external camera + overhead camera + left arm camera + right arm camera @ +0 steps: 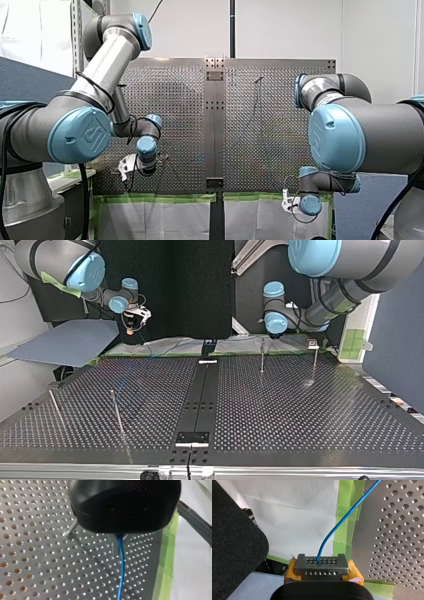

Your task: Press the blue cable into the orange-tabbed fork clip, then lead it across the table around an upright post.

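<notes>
My right tool [321, 566] is pressed together on the blue cable [342, 520], which sits pinched at the tip between the yellow-orange pads. From that grip the cable rises, bends and runs ahead of the tool in a long slant. It passes over a strip of green tape [343, 512] and goes on above the perforated surface [402, 530]. This tool is off the surface's edge. A white sheet [294, 517] lies ahead of it and a dark rounded panel [234, 545] is close beside it.

My left tool [119, 531] hangs low over the perforated metal, near the taped edge. Its black body hides the tips, so I cannot tell whether it is spread or closed. The blue cable comes out from under that body and runs in a nearly straight line away from it, just above the holes. A short metal piece [72, 529] stands out of the surface beside the tool, partly under the tool's body.

From across the room the two tools are well apart, each near its own side of the surface. Thin upright posts [261, 356] stand on the surface, two of them not far from my left tool and two more towards my right tool's side. I cannot make out the cable's path near any of them.
</notes>
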Available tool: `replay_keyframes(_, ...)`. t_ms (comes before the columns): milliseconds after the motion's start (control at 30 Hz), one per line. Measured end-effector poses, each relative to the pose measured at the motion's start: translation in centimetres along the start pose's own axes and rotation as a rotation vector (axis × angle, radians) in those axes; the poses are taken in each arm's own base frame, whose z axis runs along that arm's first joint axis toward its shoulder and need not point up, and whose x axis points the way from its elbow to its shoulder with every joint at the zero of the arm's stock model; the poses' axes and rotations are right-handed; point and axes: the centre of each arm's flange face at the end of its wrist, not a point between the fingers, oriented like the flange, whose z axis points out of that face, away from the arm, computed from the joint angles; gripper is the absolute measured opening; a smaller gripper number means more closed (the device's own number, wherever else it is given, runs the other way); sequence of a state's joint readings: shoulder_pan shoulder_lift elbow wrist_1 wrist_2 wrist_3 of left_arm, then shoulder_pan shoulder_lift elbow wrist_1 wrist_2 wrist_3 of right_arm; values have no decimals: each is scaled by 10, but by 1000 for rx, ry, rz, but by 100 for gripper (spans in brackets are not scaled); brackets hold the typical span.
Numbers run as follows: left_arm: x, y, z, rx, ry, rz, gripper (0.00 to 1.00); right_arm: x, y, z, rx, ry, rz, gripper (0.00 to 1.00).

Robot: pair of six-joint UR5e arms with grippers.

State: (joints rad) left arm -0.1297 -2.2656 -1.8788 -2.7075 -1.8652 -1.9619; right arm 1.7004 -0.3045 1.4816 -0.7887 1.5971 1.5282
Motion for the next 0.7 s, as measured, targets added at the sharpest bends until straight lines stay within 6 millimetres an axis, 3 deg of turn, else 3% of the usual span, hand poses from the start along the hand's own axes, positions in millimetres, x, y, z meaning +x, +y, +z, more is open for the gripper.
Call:
replay_keyframes(200,-13,-4,-5,10,-20,-7,0,0,0,0,0,0,0,0)
replay_keyframes(700,-15,-6,-5,18,-37,-12,0,0,-1,0,1,0,-4,0)
